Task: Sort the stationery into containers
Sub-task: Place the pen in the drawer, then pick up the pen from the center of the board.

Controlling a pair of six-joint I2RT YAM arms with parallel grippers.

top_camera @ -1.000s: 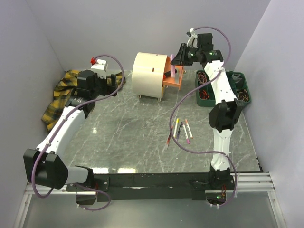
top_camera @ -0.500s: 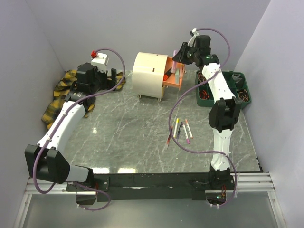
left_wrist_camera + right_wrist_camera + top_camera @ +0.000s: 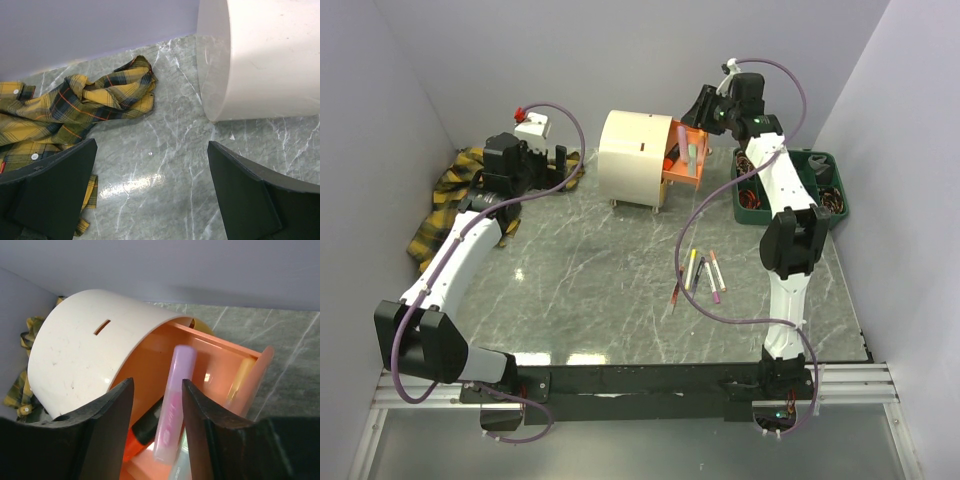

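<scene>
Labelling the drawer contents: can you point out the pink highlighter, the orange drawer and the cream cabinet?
pink highlighter (image 3: pixel 172 405), right wrist view, middle of its barrel.
orange drawer (image 3: pixel 255 375), right wrist view, front wall.
cream cabinet (image 3: pixel 80 355), right wrist view, curved top surface.

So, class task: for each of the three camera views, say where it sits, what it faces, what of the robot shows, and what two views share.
Top: above and behind, looking down on the table; both arms show.
Left wrist: on the left tool, facing the plaid cloth and cream cabinet; its open fingers show.
Right wrist: on the right tool, looking into the orange drawer at a pink highlighter.
Both wrist views share the cabinet.
</scene>
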